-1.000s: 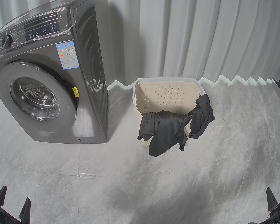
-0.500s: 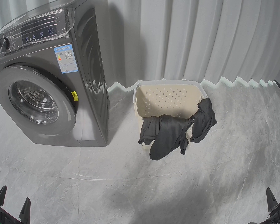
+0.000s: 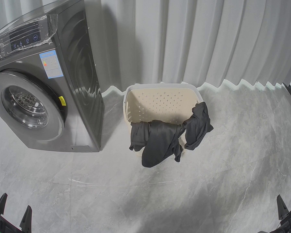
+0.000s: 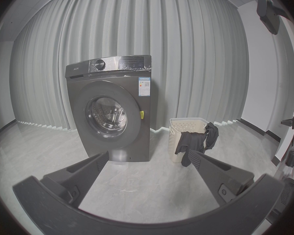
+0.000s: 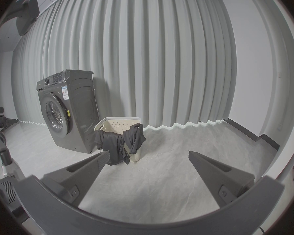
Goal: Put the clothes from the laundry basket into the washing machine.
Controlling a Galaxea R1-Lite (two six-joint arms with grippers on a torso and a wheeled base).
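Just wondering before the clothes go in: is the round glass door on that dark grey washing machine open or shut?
Shut. The round glass door lies flush against the dark grey washing machine's front, showing no gap.

Soft, even light fills the room, bright on the curtain [image 3: 190, 33] and the pale floor [image 3: 229, 165]. The washer [image 3: 77, 81] throws a soft shadow on the curtain beside it, its front shows small glints, and the glossy floor mirrors its base and the curtain's hem. Both wrist views bow the curtain folds outward and darken to black at the corners.
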